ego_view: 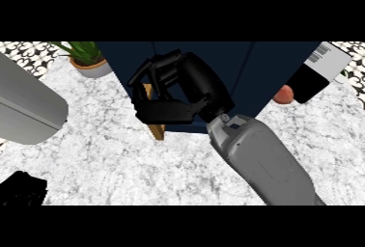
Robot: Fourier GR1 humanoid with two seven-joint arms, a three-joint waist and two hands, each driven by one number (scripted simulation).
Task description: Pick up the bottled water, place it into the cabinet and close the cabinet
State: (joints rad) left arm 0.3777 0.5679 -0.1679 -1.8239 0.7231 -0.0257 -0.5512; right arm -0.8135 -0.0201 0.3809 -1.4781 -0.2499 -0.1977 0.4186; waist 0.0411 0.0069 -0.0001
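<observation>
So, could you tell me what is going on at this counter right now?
The right hand is up at the dark blue cabinet, fingers curled by the wooden edge on its left side. No bottled water shows. The left hand sits at the lower left corner. A potted plant stands behind on the marble counter.

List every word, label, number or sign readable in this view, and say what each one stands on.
No text can be read anywhere in this view.
Barcode-like black stripes on the white part of the black-and-white box at the upper right: a sign only, with no legible digits or letters.
Navy cabinet, plant pot, grey appliance and right hand: no markings visible.
</observation>
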